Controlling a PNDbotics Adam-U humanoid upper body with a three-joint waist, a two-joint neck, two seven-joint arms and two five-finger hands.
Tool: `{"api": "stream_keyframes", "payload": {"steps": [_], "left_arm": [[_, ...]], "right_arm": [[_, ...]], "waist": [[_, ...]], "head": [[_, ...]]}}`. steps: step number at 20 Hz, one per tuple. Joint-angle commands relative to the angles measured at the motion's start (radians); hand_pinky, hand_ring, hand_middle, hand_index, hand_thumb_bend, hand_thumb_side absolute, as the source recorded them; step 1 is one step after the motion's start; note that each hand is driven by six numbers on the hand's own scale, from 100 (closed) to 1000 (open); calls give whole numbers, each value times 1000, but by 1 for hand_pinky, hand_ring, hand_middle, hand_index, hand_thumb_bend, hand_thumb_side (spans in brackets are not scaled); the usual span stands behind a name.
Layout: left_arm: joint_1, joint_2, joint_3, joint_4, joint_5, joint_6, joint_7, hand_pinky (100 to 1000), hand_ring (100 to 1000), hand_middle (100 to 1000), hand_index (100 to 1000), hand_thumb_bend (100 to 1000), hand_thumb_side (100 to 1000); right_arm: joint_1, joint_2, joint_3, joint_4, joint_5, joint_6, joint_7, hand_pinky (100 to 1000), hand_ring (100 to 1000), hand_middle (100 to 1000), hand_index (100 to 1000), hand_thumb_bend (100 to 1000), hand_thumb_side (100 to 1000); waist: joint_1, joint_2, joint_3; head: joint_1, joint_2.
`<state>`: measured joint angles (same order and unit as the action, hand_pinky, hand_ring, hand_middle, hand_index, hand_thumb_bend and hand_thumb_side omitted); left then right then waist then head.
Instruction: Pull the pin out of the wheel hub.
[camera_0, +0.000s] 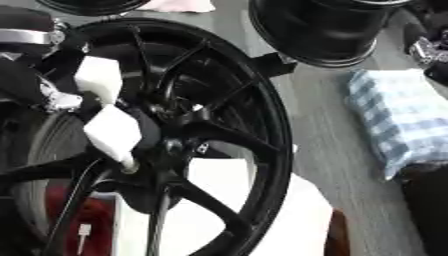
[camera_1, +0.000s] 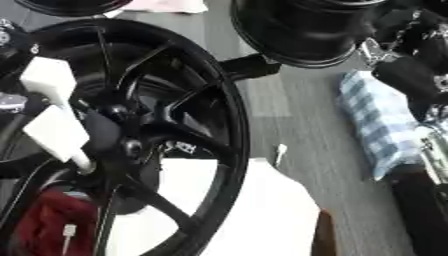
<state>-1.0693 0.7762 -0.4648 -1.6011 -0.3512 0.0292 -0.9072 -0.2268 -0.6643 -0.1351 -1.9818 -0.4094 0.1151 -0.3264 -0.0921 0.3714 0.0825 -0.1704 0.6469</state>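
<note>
A large black spoked wheel (camera_0: 262, 115) fills the left and middle of both views, its hub (camera_0: 171, 145) near the centre left. My left hand (camera_0: 112, 131) comes in from the left, its black and silver fingers (camera_0: 98, 77) beside two white blocks at the hub. A short pale pin (camera_0: 129, 165) sticks out below the lower block. The pin's end sits just left of the hub, among the spokes. My right hand (camera_1: 411, 70), black with silver joints, shows at the right edge of the right eye view, away from the wheel.
A second black wheel (camera_0: 324, 30) stands at the top, close to the first wheel's rim. A blue-and-white checked cloth (camera_0: 398, 115) lies to the right on the grey floor. Under the spokes are a white sheet (camera_1: 262, 210) and something red (camera_1: 44, 220).
</note>
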Motion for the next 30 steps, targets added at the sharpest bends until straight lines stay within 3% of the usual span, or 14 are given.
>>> {"api": "stream_keyframes", "payload": {"steps": [1,3,7,9,11,13,15,19,30], "left_arm": [[-26,15,5,-18,21,6,0,908,715,592,817,263,577],[-27,15,6,-21,26,8,0,914,732,651,857,279,584],[-29,14,4,-23,32,5,0,916,740,673,861,303,573],[-30,11,2,-24,38,4,0,914,731,643,849,289,559],[-31,10,4,-25,44,8,0,899,678,526,791,243,532],[-31,9,6,-26,48,15,2,862,607,455,712,174,462],[-30,8,5,-26,54,23,5,818,532,369,620,100,321],[-28,8,7,-23,52,43,28,752,459,251,482,100,119],[-44,32,78,-49,176,151,188,756,374,149,382,100,164]], "right_arm": [[-1,-17,-13,-18,-1,3,-4,615,574,440,530,309,100],[-1,-17,-13,-18,0,5,-3,615,574,440,530,307,100],[-2,-15,-12,-18,0,6,-1,615,574,437,529,305,100],[-2,-14,-13,-18,0,8,0,615,575,437,529,306,100],[-1,-14,-13,-18,0,9,0,615,575,437,530,304,100],[-2,-12,-14,-18,0,9,-1,616,575,437,530,304,100],[-1,-11,-14,-18,-1,10,-3,616,576,437,530,303,100],[-1,-10,-16,-18,-1,10,-6,616,575,437,530,303,100],[7,-11,-19,-18,5,11,-8,617,574,438,530,306,100]], "waist": [[3,-17,-1],[2,-17,-1],[1,-18,-1],[0,-18,-1],[-1,-18,-1],[-2,-18,-1],[-2,-17,0],[-3,-16,0],[1,-25,5]], "head": [[0,-12],[0,-11],[2,-15],[2,-17],[2,-17],[2,-18],[2,-19],[1,-19],[-5,-9]]}}
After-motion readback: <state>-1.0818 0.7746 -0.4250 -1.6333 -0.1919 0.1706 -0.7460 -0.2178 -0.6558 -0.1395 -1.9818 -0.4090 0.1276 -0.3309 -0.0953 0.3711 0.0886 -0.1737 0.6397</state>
